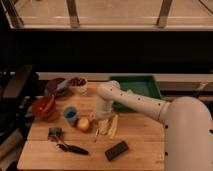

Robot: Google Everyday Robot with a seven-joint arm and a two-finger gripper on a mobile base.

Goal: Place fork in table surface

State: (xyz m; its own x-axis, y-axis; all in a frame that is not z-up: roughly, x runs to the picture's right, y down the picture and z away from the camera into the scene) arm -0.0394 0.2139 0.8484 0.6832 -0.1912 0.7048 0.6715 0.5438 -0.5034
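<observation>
The fork [96,134] is a thin pale sliver lying on the table surface [142,142], just left of the pale yellow strips [111,127]. My gripper [102,116] points down at the end of the white arm [135,102], low over the tabletop at the far end of the strips and just above the fork's upper end. Whether it touches the fork cannot be made out.
A green tray [142,82] sits behind the arm. Left of the gripper are an orange fruit [83,123], a blue cup [70,114], a red bowl [44,106], a dark bowl [56,86] and a small glass bowl [78,82]. Near the front lie a black-handled utensil [72,148] and a dark block [117,150].
</observation>
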